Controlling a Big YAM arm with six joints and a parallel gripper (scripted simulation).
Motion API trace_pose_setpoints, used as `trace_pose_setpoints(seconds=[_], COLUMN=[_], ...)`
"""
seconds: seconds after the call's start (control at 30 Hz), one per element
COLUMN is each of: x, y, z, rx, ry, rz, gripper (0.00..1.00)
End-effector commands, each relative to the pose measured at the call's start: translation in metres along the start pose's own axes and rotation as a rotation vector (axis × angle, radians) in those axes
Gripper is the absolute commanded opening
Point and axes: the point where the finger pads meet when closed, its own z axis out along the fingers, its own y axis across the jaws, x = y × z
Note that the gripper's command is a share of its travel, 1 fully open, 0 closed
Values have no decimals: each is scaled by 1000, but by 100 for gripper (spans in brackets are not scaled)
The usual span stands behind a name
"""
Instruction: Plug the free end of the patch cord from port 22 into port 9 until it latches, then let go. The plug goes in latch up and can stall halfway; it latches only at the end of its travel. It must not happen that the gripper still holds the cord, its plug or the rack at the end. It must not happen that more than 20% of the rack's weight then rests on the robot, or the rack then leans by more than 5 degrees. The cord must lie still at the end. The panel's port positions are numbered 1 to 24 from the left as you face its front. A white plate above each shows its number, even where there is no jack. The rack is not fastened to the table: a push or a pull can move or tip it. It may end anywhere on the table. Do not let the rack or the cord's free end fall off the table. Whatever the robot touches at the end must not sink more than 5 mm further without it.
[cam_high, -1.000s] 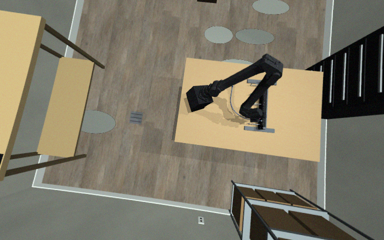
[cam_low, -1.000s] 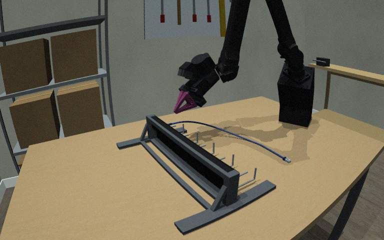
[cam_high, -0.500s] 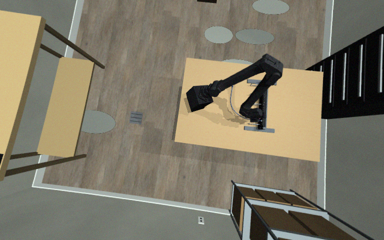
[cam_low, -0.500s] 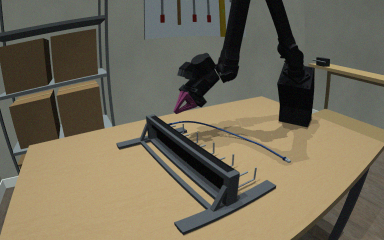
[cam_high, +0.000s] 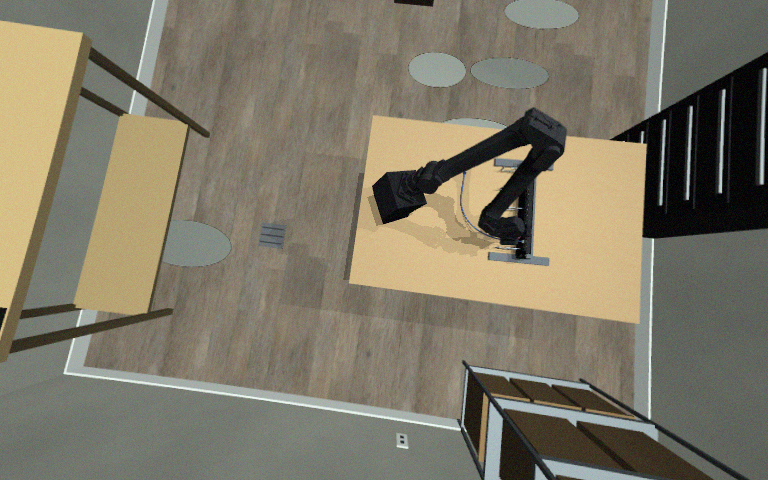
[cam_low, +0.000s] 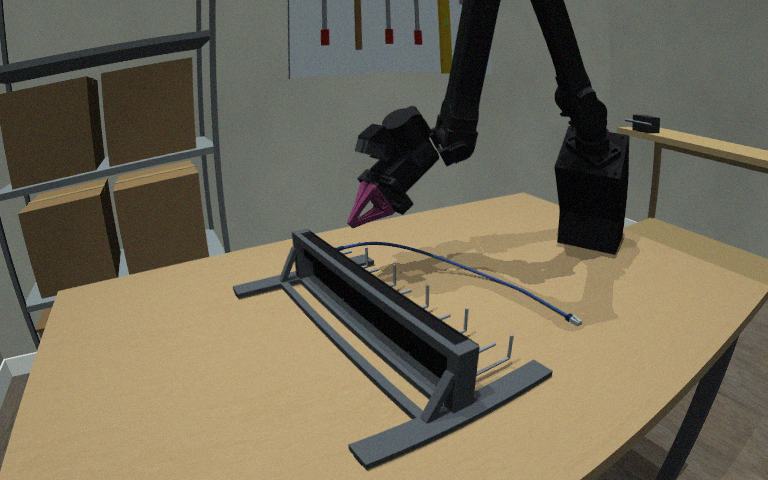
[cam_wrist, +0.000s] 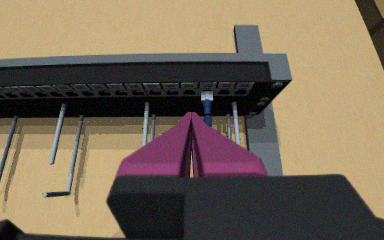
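"What sort of place is this, a home?"

"More like a workshop, I'd say. Look at the far wall: a pale board (cam_low: 368, 62) with tools hung in a row, some red-ended"

"And at the left?"

"Metal shelving (cam_high: 493, 441) (cam_low: 214, 113) with brown boxes (cam_high: 552, 438) (cam_low: 150, 110). Then there's the robot arm (cam_high: 487, 148) (cam_low: 470, 62) on a big wooden-topped table (cam_high: 589, 237) (cam_low: 169, 362)"

"Could it be a lab?"

"Possibly, but the tool board and another bench (cam_low: 707, 147), far right, say workshop to me"
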Motion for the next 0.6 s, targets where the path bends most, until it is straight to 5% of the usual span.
trace_pose_setpoints(seconds=[0.0, 0.57], x=[-8, -10], y=[-4, 0], z=[8, 10], rx=[-3, -11], ry=[-16, -19], rz=[-9, -17], gripper=[0, 0])
